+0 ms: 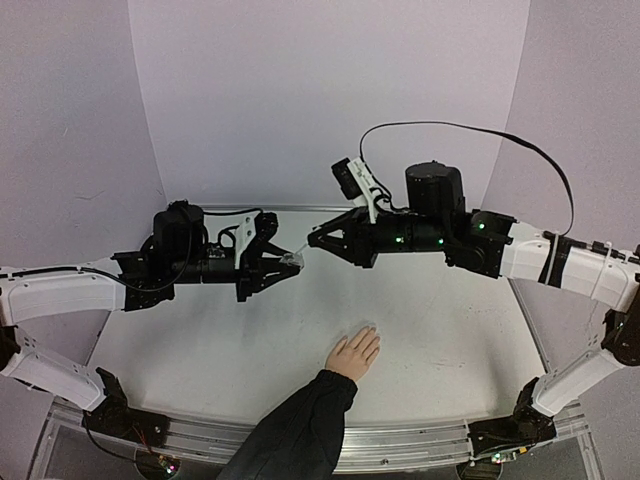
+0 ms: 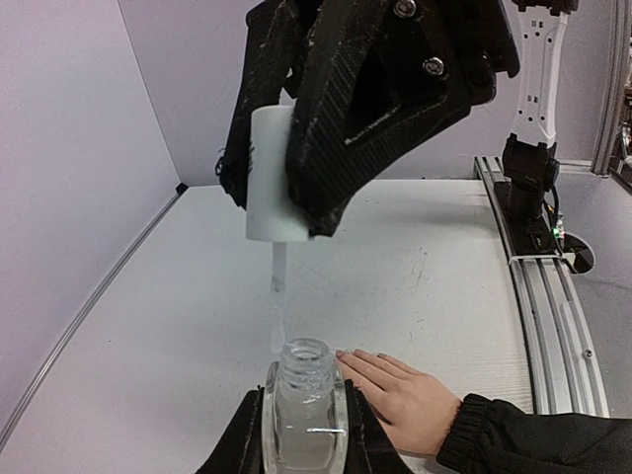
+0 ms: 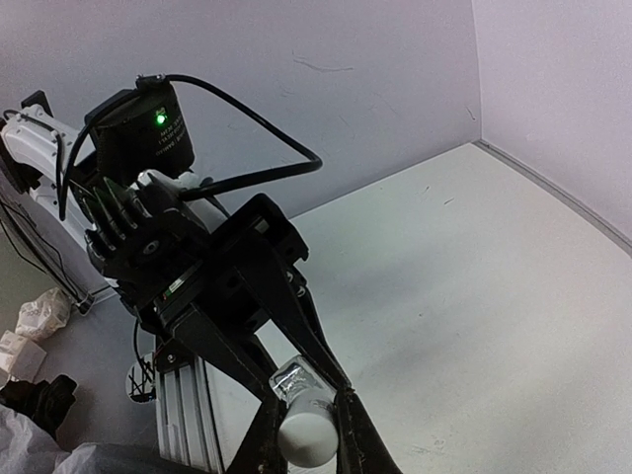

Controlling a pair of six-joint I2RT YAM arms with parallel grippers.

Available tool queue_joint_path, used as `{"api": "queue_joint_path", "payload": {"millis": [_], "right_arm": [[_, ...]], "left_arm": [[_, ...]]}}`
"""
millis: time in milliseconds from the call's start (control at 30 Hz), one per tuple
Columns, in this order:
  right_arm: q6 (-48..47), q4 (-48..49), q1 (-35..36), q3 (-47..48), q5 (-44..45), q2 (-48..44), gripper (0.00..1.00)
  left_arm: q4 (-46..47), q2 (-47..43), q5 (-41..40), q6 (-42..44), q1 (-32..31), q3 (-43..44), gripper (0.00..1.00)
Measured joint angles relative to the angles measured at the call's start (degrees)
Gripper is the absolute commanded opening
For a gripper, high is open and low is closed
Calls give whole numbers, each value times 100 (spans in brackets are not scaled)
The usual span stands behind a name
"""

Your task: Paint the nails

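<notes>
Here, my left tool (image 2: 304, 446) clamps the clear glass bottle (image 2: 304, 395), its neck open; my right tool (image 3: 308, 434) pinches the smooth white cylindrical cap (image 2: 267, 168) above the bottle. The pale nails (image 2: 341, 354) lie lower than the bottle, on the matte table (image 2: 148, 326).

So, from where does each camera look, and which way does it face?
Top external: above and behind the arm bases, looking down at the table; both arms show, left gripper facing right gripper, the person's hand nearer.
Left wrist: on the left arm, facing the right gripper; its fingers hold the bottle.
Right wrist: on the right arm, facing the left arm; its fingers hold the white cap.
Both wrist views share bottle and cap.
</notes>
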Motion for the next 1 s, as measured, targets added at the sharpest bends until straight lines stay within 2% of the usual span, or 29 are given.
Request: {"api": "queue_joint_path", "payload": {"millis": [1000], "right_arm": [[-87, 44, 26, -94, 48, -205, 0]], "left_arm": [[-2, 50, -7, 7, -17, -2, 0]]}}
